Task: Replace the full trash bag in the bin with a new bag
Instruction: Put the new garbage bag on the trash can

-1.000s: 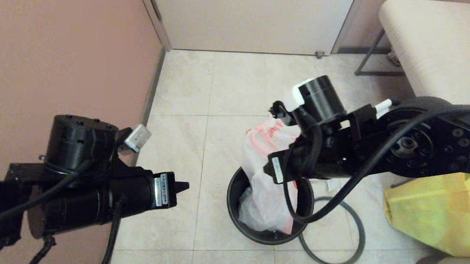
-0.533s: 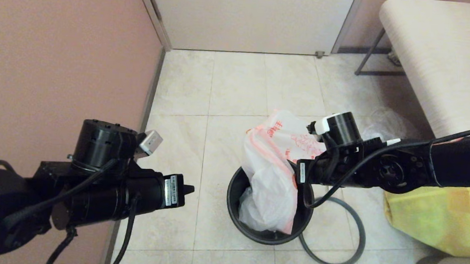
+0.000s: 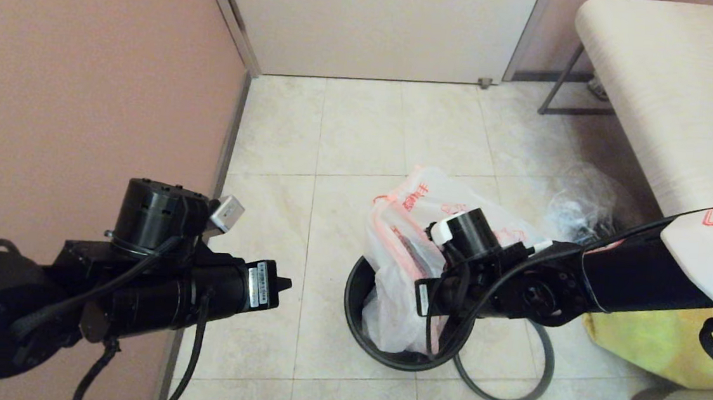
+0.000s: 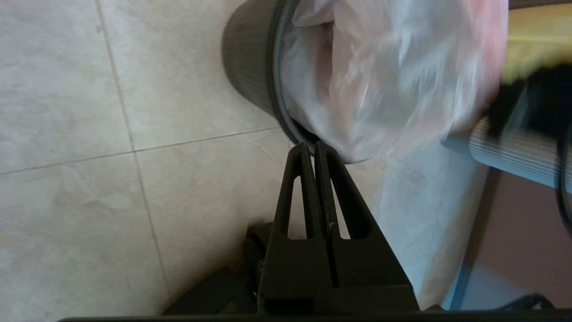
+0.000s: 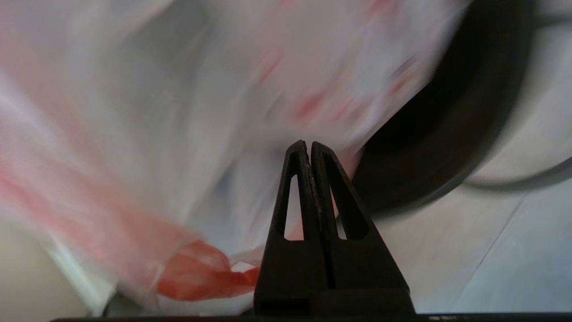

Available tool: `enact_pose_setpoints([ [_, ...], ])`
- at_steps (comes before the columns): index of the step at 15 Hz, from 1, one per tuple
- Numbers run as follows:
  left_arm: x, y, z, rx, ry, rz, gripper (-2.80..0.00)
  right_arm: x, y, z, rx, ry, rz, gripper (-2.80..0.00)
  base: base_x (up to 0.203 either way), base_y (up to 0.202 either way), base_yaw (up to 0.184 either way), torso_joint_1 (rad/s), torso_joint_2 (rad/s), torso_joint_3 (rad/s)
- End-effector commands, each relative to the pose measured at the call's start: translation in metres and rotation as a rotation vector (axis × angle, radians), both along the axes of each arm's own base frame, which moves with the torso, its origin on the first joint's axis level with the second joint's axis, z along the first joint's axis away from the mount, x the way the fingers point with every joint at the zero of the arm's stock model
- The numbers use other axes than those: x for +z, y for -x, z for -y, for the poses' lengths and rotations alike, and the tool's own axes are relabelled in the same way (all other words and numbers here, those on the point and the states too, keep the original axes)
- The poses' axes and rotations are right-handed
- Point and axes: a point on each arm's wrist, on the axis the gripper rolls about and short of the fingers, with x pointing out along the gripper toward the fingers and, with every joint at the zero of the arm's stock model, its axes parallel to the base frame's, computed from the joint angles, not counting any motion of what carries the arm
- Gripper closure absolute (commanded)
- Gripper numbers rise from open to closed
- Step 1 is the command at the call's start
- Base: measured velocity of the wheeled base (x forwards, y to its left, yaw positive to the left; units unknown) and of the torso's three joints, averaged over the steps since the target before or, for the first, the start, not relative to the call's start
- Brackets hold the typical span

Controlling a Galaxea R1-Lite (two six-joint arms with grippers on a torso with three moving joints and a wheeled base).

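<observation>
Wall-side, the left gripper (image 3: 283, 281) hovers pinched shut and empty, well apart from the bin (image 3: 354, 327). Over that smooth black round bucket the right gripper (image 5: 309, 145) has dropped lower within the second and snapped its fingers together at the new, empty trash bag (image 3: 411, 230); whether film is pinched I cannot tell, so the fitting looks still under way. The bag is thin, crinkly translucent plastic with red-orange print, bulging above the bucket, its grey hoop (image 3: 537, 373) on the tiles just beside.
</observation>
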Motion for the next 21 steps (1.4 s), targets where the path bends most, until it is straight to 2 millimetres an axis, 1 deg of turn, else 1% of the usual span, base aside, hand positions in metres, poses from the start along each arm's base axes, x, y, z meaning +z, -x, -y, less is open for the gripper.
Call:
enact_pose_setpoints([
  [1,-0.001,-0.005,-0.004,0.026,0.002,-0.002,0.00,0.006,0.022,-0.022,0.066,0.005,-0.019,0.00,0.000,0.000,0.000,0.000,0.00,0.000],
  [2,0.005,-0.004,-0.007,0.032,0.013,0.016,0.00,0.008,0.028,-0.036,0.098,0.009,-0.030,0.00,0.000,0.000,0.000,0.000,0.00,0.000],
  [4,0.020,0.009,-0.009,0.022,0.025,0.044,0.00,-0.005,0.028,-0.062,0.139,0.034,-0.065,0.00,0.000,0.000,0.000,0.000,0.00,0.000],
  [5,0.031,0.016,-0.011,0.020,0.031,0.056,0.00,-0.012,0.026,-0.077,0.153,0.037,-0.075,0.00,0.000,0.000,0.000,0.000,0.00,0.000],
  [7,0.049,0.026,-0.014,0.028,0.058,0.044,0.00,-0.031,0.016,-0.105,0.172,0.051,-0.096,0.00,0.000,0.000,0.000,0.000,0.00,0.000],
  [9,0.058,0.036,-0.014,0.017,0.083,0.048,0.00,-0.042,0.004,-0.127,0.185,0.052,-0.103,0.00,0.000,0.000,0.000,0.000,0.00,0.000],
  [10,0.062,0.041,-0.015,0.010,0.090,0.060,0.00,-0.051,0.003,-0.135,0.207,0.058,-0.113,0.00,0.000,0.000,0.000,0.000,0.00,0.000],
  [12,0.067,0.045,-0.016,0.005,0.095,0.069,0.00,-0.064,0.011,-0.151,0.291,0.073,-0.100,0.00,0.000,0.000,0.000,0.000,0.00,0.000],
  [13,0.069,0.047,-0.017,0.004,0.096,0.069,0.00,-0.062,0.015,-0.154,0.303,0.065,-0.096,0.00,0.000,0.000,0.000,0.000,0.00,0.000],
  [16,0.072,0.052,-0.018,-0.006,0.104,0.082,0.00,-0.017,0.032,-0.157,0.343,-0.062,-0.047,0.00,0.000,0.000,0.000,0.000,0.00,0.000],
  [17,0.072,0.052,-0.018,-0.006,0.104,0.080,0.00,-0.004,0.041,-0.156,0.342,-0.090,-0.051,0.00,0.000,0.000,0.000,0.000,0.00,0.000],
  [18,0.074,0.053,-0.018,-0.006,0.104,0.081,0.00,-0.001,0.052,-0.152,0.340,-0.077,-0.075,0.00,0.000,0.000,0.000,0.000,0.00,0.000],
  [19,0.076,0.057,-0.018,-0.015,0.105,0.082,0.00,0.003,0.061,-0.144,0.327,-0.040,-0.099,0.00,0.000,0.000,0.000,0.000,0.00,0.000],
  [21,0.077,0.061,-0.018,-0.028,0.103,0.076,0.00,0.012,0.071,-0.119,0.256,0.058,-0.130,0.00,0.000,0.000,0.000,0.000,0.00,0.000],
])
